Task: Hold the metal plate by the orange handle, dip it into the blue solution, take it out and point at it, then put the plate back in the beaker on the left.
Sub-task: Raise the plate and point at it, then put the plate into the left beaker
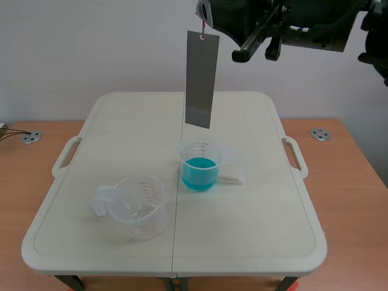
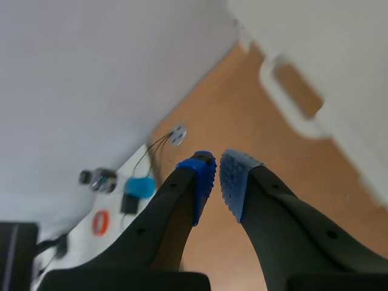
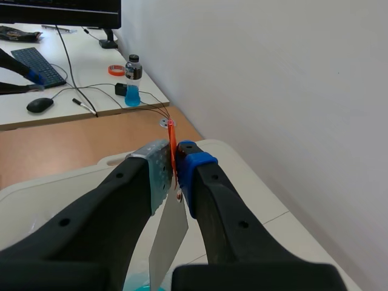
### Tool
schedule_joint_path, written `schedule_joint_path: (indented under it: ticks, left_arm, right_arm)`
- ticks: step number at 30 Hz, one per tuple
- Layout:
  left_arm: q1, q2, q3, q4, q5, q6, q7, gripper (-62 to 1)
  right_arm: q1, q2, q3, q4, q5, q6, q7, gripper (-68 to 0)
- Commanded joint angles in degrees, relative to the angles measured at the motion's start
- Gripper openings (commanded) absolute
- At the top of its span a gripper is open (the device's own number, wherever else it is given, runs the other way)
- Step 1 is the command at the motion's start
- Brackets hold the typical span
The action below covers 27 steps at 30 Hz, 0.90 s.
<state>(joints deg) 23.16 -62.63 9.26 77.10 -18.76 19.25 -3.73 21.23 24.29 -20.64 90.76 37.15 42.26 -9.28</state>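
Beaker (image 1: 182, 159) at table (image 1: 254, 242) middle held blue liquid (image 1: 199, 171); second beaker (image 1: 140, 209) nearer front-left corner looked empty. Flat grey plate (image 1: 200, 79) hung upright above blue one, right gripper (image 3: 176, 176) pinching its orange handle (image 3: 172, 140). Left gripper (image 2: 216, 179) pressed together, empty.

Grey metal plate (image 1: 200, 79) hangs vertical, upper centre of frame, from thin orange handle (image 3: 172, 140), clear above beaker of blue solution (image 1: 200, 165) mid-frame. Empty clear beaker (image 1: 140, 205) upright lower left, apart.
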Motion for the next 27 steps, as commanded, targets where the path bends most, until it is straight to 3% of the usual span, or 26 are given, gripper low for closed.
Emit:
schedule_joint_path:
  ticks: [1,3,10,13,20,27]
  left_arm:
    - [3.10,0.33,-1.29,-1.07,-0.11,2.05,-0.31,-52.5]
    - [7.41,0.37,-2.91,-2.75,-0.11,3.96,-0.33,-52.5]
    - [19.02,2.01,-3.23,-9.62,-0.09,3.85,-0.33,-52.6]
    - [22.05,4.28,-3.17,-12.46,-0.09,0.68,-0.35,-52.6]
    - [23.80,11.89,0.15,-16.85,0.15,-10.21,-0.33,-52.6]
    - [23.80,18.38,8.63,-17.59,0.55,-13.92,-0.20,-52.6]
  right_arm:
    - [1.36,0.15,-0.83,1.51,1.07,-0.22,1.27,-66.0]
    - [1.40,0.13,-1.62,1.57,1.07,-0.22,1.29,-66.0]
    - [1.46,0.13,-4.57,2.99,1.07,-0.22,2.21,-66.0]
    - [1.46,0.13,-5.75,4.63,1.05,-0.26,2.34,-66.0]
    - [1.44,-0.22,-8.74,8.15,1.05,-1.07,2.32,-66.0]
    - [1.46,-1.97,-11.80,8.83,0.83,-2.84,2.25,-66.0]
